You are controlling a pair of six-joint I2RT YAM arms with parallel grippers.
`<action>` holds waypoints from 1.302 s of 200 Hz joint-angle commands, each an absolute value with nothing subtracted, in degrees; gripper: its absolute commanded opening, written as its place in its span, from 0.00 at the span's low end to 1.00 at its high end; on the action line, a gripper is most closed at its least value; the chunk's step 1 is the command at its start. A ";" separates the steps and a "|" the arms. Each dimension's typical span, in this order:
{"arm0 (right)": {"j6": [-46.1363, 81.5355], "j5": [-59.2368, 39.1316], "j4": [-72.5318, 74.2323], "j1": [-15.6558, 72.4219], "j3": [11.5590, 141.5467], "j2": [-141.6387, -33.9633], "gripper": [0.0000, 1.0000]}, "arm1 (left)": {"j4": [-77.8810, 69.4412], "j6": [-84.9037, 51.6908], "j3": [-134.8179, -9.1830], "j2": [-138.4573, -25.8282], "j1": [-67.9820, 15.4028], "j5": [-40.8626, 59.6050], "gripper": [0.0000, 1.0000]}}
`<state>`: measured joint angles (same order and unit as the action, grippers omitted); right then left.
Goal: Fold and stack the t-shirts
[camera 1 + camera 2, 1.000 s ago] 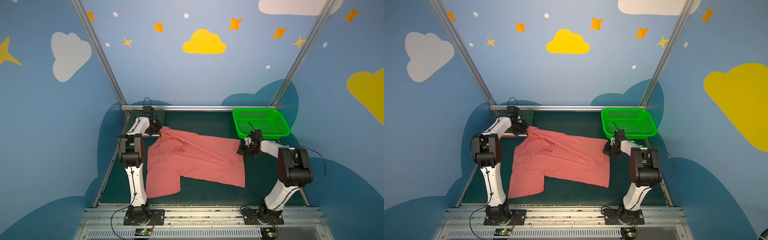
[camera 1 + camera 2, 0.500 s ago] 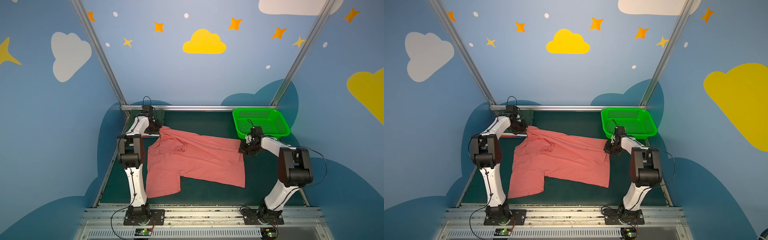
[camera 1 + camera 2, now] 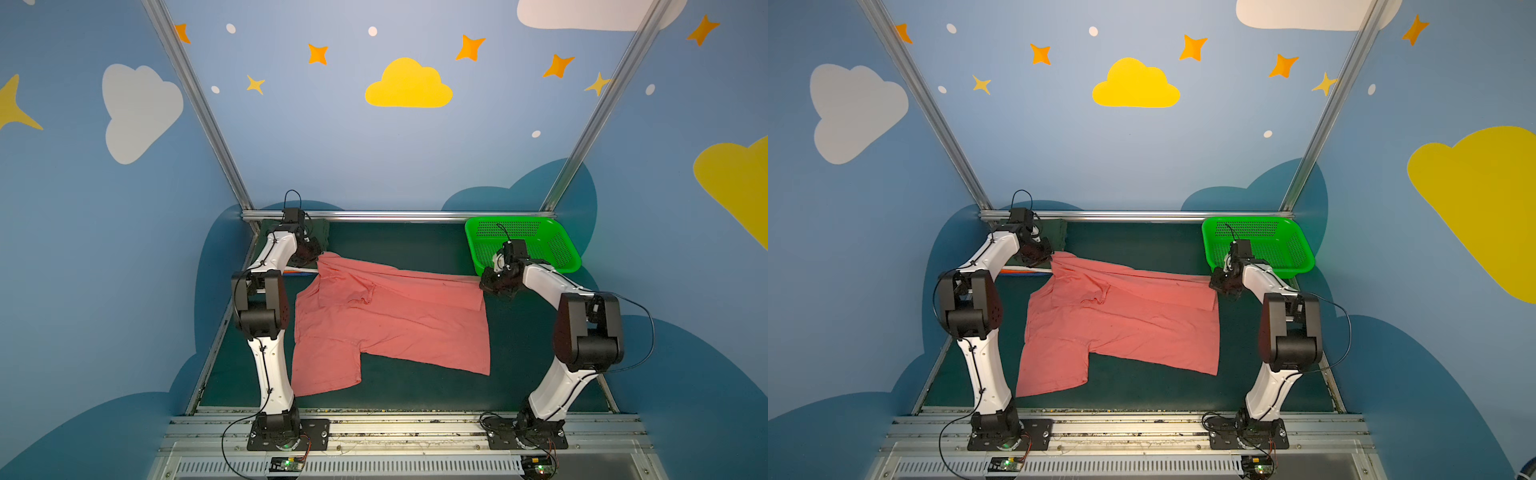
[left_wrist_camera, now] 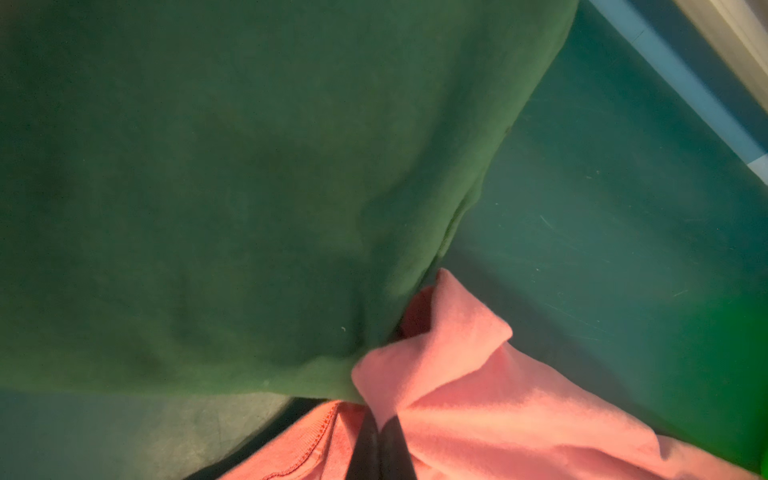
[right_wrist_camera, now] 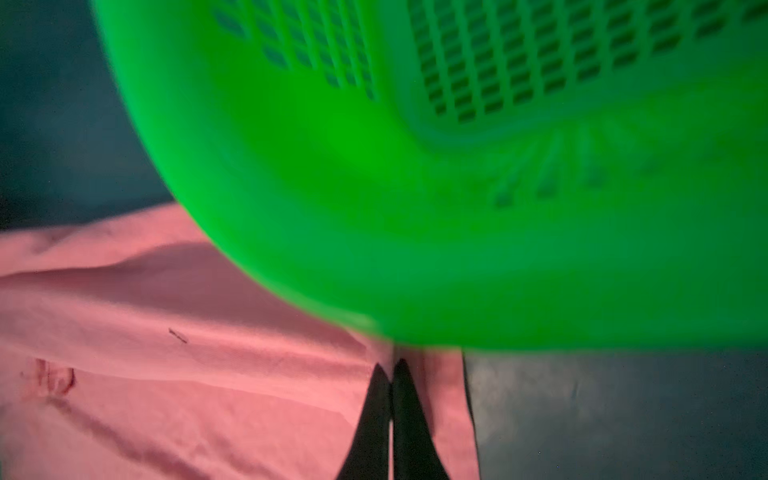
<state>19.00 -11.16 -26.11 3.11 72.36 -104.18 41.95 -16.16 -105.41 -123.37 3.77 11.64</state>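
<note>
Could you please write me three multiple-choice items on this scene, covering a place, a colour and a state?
1. Where does the green basket stand? A near left corner; B far right corner; C table centre.
2. What colour is the spread-out t-shirt? A white; B blue; C salmon-pink.
3. How is the right tool? A wide open; B shut on the t-shirt; C holding the basket.
1 B: it sits far back, right. 2 C: both top views show it. 3 B: its jaws meet on pink cloth.
</note>
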 commanded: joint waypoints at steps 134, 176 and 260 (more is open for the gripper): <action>16.69 -5.82 -29.20 5.43 80.40 -109.78 0.25 | 45.53 -15.81 -112.66 -127.43 4.57 9.47 0.24; 15.20 -4.30 -32.12 6.48 83.40 -107.95 0.40 | 45.96 -16.43 -114.58 -127.20 4.57 9.41 0.40; 14.02 -4.20 -34.85 12.36 84.30 -101.64 0.49 | 43.67 -17.43 -109.60 -117.37 1.19 4.32 0.58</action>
<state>14.35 -1.78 -35.55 10.28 84.20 -104.42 44.71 -17.06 -112.07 -123.63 3.55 7.16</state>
